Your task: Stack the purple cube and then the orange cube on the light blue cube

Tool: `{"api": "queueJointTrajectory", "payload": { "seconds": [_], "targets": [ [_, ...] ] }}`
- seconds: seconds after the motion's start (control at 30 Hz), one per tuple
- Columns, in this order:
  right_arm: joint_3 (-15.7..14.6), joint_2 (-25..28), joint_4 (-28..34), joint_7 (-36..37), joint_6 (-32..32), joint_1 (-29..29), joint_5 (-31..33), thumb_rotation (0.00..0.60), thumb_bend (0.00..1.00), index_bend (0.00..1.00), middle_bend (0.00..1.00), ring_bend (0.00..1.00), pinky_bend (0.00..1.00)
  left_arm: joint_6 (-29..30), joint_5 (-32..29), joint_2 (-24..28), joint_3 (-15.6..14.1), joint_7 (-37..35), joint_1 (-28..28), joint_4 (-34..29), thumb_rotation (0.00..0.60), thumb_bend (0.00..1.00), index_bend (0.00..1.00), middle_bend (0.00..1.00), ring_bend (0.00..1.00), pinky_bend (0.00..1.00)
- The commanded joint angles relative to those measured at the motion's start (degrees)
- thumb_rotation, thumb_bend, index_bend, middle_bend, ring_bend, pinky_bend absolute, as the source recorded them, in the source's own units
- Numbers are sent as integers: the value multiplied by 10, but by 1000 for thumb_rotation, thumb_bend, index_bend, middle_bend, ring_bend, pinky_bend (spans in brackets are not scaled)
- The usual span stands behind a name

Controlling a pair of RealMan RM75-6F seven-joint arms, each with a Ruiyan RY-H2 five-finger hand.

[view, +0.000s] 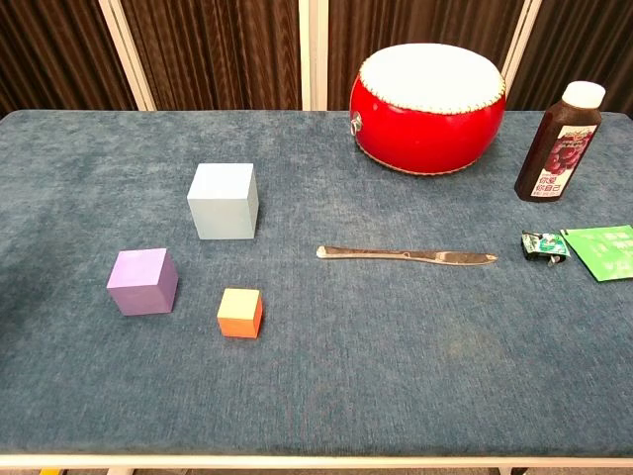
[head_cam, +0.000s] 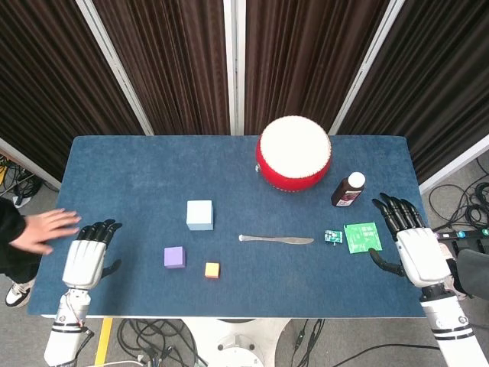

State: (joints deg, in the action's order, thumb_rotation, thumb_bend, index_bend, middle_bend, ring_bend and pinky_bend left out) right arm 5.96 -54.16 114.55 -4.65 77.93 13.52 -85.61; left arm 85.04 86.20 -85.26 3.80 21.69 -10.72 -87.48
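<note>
Pretty even, bright overhead light in both views, everything sharp, just soft little shadows under the cubes and a faint shine off the flat silver metal knife (view: 407, 255).

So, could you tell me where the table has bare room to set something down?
Bare cloth runs along the far-left edge behind the blue cube, and along the front below the knife. The right side is crowded: drum, bottle, green packets.

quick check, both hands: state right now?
Left hand: open, holding nothing, fingers apart.
Right hand: open, holding nothing, fingers spread.
</note>
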Motion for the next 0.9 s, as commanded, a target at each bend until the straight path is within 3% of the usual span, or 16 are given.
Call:
{"api": "queueJointTrajectory", "payload": {
  "seconds": [0.03, 0.4, 0.7, 0.9],
  "targets": [
    [1, 1, 0, 1, -1, 0, 1, 600, 215, 0, 0, 0, 0, -1, -1, 2, 0, 1, 0, -3, 600, 133, 300, 332, 264, 301],
    [3, 1, 0, 2, -4, 2, 6, 600, 215, 0, 0, 0, 0, -4, 1, 15, -2, 11, -1, -28, 600, 133, 300, 332, 263, 312],
    [1, 1, 2, 1, -4, 2, 3, 600, 216, 0, 0, 0, 0, -34, -10, 52, -32, 13, 7, -116, 600, 132, 281, 332, 264, 400],
    [-2, 6, 1, 14, 0, -2, -7, 600, 215, 0, 0, 0, 0, -54, 28, 34, -50, 52, -8, -133, 600, 133, 281, 332, 264, 402]
  ]
}}
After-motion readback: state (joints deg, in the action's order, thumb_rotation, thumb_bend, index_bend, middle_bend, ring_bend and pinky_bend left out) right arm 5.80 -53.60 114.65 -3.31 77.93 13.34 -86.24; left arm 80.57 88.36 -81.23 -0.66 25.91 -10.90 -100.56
